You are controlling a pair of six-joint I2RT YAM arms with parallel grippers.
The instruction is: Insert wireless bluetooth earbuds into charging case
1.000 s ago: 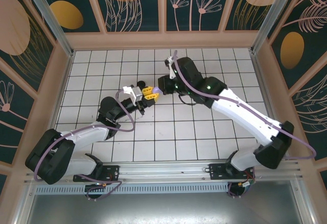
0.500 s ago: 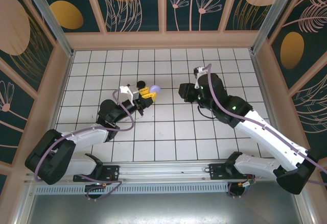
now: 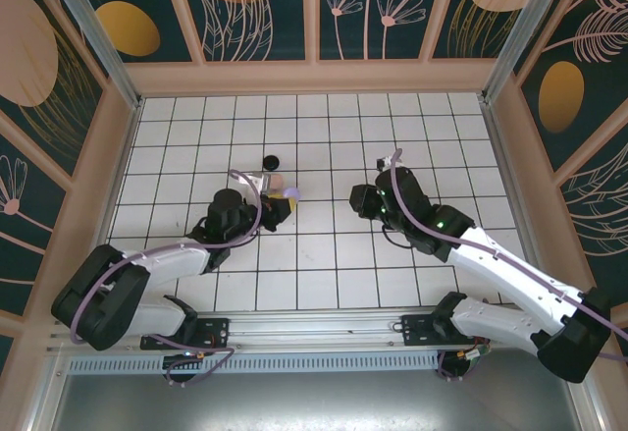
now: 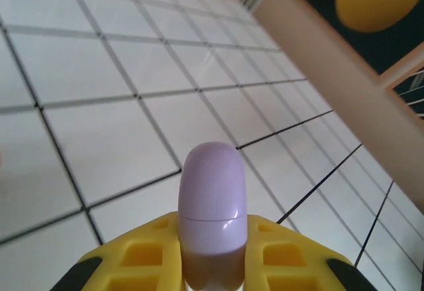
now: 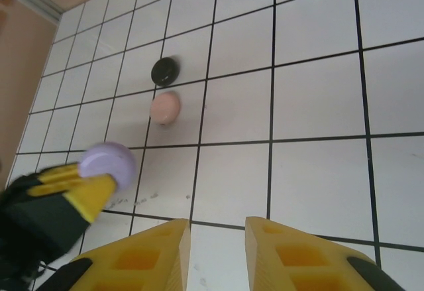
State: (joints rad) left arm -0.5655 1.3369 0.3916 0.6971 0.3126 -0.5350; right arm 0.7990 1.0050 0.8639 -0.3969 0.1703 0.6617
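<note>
left arm [image 3: 167, 259] stretches low, forward and inward, its gripper [image 3: 278, 202] clamped on a lavender case [image 4: 212, 205] (a yellow finger [image 4: 142, 254] on each side). right arm [image 3: 491, 264] bends in from the right, gripper [image 5: 215, 248] tilted downward, facing left, with jaws slightly apart.

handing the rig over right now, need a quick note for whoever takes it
Left gripper: shut on the lavender case, whose lid looks closed along its seam.
Right gripper: open, empty, over the tiled table, apart from the left.
Pink case and black case: next to each other on the tiles.
Done: unclear, since whether buds are inside any case cannot be told.
Left: probably set the lavender case down, then check the pink and black ones.
</note>
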